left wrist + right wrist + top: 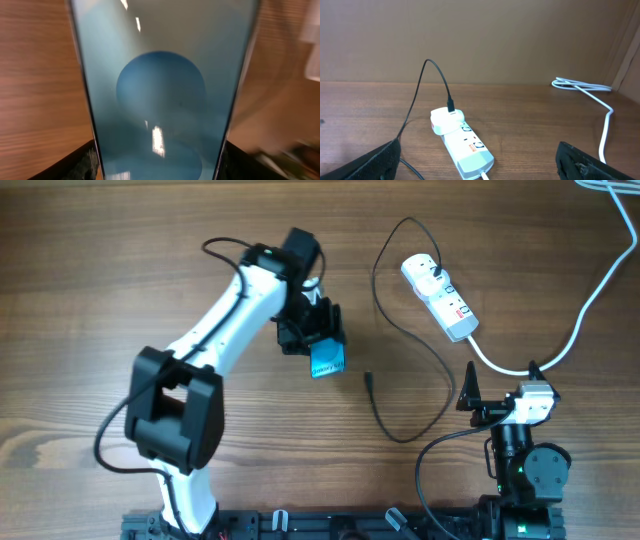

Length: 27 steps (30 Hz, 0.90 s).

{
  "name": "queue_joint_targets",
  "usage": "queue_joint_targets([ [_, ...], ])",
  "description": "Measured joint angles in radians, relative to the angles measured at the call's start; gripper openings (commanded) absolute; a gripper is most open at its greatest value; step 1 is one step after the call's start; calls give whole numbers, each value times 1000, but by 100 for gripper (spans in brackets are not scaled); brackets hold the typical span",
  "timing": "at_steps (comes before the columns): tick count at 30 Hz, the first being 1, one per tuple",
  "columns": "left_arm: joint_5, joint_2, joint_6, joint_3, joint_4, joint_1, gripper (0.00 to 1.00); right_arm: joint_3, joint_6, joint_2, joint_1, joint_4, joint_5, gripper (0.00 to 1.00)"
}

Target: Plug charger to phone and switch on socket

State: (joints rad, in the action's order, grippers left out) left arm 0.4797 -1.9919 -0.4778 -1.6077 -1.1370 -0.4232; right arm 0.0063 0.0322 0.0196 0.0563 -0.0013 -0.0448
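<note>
My left gripper (318,338) is shut on the phone (327,360), whose teal screen fills the left wrist view (162,90) between the two black fingers. The charger (400,330) is a thin black cable running from a white plug on the socket (440,297) in a loop to its small connector tip (369,380), which lies on the table right of the phone. The socket also shows in the right wrist view (465,150) with the cable (437,75) rising from its plug. My right gripper (500,385) is open and empty, near the socket's cord end.
The socket's thick white cord (590,300) curves from the strip toward the far right corner, also in the right wrist view (605,107). A black robot cable (440,480) loops by the right arm's base. The table is brown wood (100,280).
</note>
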Motion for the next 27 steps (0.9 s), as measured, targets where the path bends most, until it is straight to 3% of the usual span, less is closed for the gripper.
queue_joint_targets([
  [6,462,7,-4,-2,3,169,71,0,0,0,0,0,0,100],
  [8,547,8,-3,-2,1,206,71,0,0,0,0,0,0,100],
  [12,607,8,-3,-2,3,238,77,0,0,0,0,0,-3,100],
  [15,515,8,-3,-2,15,233,82,0,-51,0,0,2,-31,99],
  [16,447,8,2,-2,14,229,85,0,-106,0,0,3,-67,100],
  [18,321,8,33,-3,1,212,93,0,-355,0,0,15,-138,100],
  [25,-24,105,150,-3,-42,82,100,0,-1328,0,0,16,-193,100],
  [27,-200,184,168,-6,-65,17,100,0,-1455,0,0,13,-172,100],
])
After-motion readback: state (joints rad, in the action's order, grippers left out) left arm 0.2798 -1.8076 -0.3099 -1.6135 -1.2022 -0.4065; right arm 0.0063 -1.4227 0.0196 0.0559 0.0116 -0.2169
